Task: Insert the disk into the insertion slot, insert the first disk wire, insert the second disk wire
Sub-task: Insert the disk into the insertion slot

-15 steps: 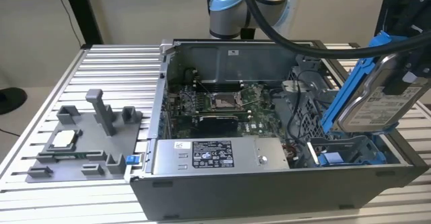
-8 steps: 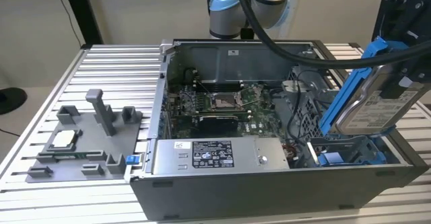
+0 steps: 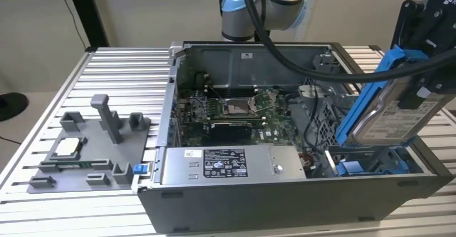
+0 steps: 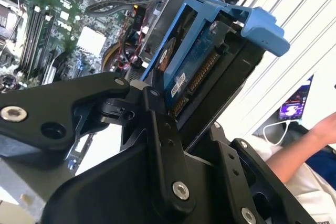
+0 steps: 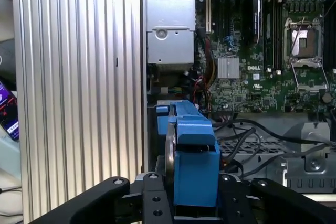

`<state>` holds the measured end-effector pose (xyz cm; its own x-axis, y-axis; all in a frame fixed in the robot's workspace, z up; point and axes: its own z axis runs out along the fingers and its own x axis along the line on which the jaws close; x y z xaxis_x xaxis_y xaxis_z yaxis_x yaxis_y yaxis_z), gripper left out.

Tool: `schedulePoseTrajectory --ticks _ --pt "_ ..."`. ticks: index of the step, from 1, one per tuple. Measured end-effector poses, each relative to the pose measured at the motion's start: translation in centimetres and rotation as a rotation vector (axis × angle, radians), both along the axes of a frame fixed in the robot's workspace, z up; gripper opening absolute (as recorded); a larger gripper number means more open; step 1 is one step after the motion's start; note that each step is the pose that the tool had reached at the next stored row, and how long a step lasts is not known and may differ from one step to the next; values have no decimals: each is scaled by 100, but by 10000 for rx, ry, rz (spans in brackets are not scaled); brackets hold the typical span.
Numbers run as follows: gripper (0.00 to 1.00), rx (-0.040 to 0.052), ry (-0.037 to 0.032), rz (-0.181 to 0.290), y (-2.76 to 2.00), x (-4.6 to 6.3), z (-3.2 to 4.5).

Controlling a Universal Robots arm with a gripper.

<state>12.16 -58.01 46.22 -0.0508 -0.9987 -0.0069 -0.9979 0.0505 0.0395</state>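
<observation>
Gripper (image 5: 191, 198) is clamped on the top end of the disk (image 3: 388, 117), pinching the blue carrier from both sides so the drive hangs edge-down. The disk sits tilted just above the insertion slot (image 3: 370, 165), its lower end near the slot's blue rails. Probably angled to slide in, but it's not seated. The power-supply box (image 3: 228, 165) sits beside the slot.

power-supply box (image 3: 229, 165): black label with white print | disk (image 3: 394, 121): white label | wording unclear

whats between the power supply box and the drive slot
A bundle of coloured wires lies between the power supply and the slot, as the exterior view shows.
</observation>
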Motion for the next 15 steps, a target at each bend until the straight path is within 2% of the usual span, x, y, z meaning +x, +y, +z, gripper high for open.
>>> schedulePoseTrajectory --ticks 4,15 --pt "0 6 0 -208 -6 3 -28" --pt "0 7 0 -153 -10 26 -62"
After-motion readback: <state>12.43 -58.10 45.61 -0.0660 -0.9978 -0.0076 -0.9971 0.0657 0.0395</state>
